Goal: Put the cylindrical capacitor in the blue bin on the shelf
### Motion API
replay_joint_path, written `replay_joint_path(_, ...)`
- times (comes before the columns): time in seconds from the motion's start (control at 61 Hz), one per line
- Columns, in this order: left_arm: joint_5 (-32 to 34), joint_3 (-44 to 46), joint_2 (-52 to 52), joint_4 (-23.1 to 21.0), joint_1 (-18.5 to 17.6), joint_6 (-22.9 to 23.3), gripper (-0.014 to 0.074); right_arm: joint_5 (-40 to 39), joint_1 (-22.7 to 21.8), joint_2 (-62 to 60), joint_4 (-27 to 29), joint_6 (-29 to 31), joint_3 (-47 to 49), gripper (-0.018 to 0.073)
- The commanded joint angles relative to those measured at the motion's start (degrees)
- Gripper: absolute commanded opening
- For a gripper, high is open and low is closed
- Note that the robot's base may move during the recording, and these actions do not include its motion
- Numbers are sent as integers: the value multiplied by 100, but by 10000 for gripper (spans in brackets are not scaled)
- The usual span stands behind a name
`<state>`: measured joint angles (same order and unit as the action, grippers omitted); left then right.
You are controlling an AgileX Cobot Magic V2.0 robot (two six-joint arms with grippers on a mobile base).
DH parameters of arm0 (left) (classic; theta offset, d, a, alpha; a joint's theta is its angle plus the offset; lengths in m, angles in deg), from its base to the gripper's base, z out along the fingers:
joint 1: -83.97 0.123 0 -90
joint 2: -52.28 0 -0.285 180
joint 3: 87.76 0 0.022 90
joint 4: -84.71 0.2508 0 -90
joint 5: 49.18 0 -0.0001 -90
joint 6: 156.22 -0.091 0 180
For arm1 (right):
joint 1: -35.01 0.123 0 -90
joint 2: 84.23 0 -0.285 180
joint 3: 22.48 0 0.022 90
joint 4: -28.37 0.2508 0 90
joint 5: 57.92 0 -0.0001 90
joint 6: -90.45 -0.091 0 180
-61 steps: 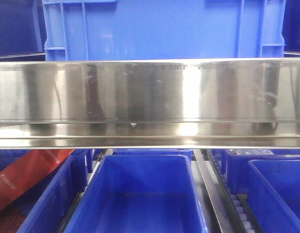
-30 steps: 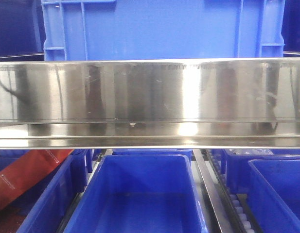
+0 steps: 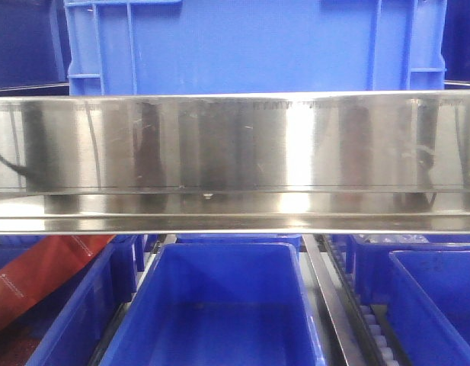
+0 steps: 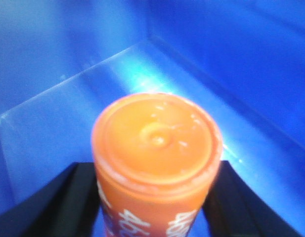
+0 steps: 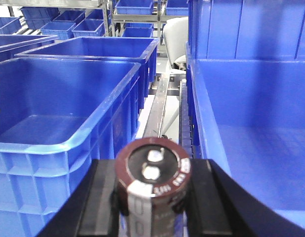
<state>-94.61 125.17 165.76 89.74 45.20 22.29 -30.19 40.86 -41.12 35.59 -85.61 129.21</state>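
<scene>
The right end effector [image 5: 153, 197] had its black fingers [image 5: 100, 200] pressed against both sides of a dark brown cylindrical capacitor [image 5: 153, 170], pinching it upright. Two pale metal terminals showed on the top face, and a white stripe ran down the sleeve on the camera side. The capacitor was in neither bin. In the right wrist view it stood in line with the gap between an open blue plastic bin [image 5: 68, 108] at the left and a taller blue plastic bin [image 5: 251, 128] at the right. A narrow steel rail [image 5: 159, 103] ran away along that gap. The capacitor's height above the rail could not be told. Further back stood more small blue bins [image 5: 135, 7] on steel racking.

The left end effector [image 4: 154, 202] was clamped on an orange cylinder with white printing [image 4: 157, 143], a black finger at either side and the rounded cap facing the camera. Behind it lay the floor and a corner of a blue plastic container [image 4: 48, 123]. The view was soft, and whether the cylinder touched the floor could not be told.

From the front, the broad rail of the shiny brushed stainless steel shelf [image 3: 235, 152] crossed the whole frame. A large blue crate [image 3: 250, 46] sat on the tier above it. Below, an open blue bin [image 3: 227, 305] stood at centre with another [image 3: 440, 297] to the right. A red packet [image 3: 44, 274] lay tilted at lower left.
</scene>
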Motion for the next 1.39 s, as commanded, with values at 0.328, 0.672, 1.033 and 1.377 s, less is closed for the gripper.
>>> replay_joint_path(0.328, -300, 94, -617, -46, -23, 9, 521, 27, 1, -17, 26, 2, 11, -69)
replay_joint_path(0.672, -1404, -133, -1986, 48, 34, 86, 22, 310, 1, -6, 26, 2, 33, -69)
replay_joint_path(1.033, -905, -2464, -4447, 64, 698, 590, -111, 306, 1, 54, 26, 2, 150, -69)
replay_joint_path(1.377, -801, -4819, -6745, 64, 1594, 826, -111, 639, 526, 1144, 45, 369, 1626, -69)
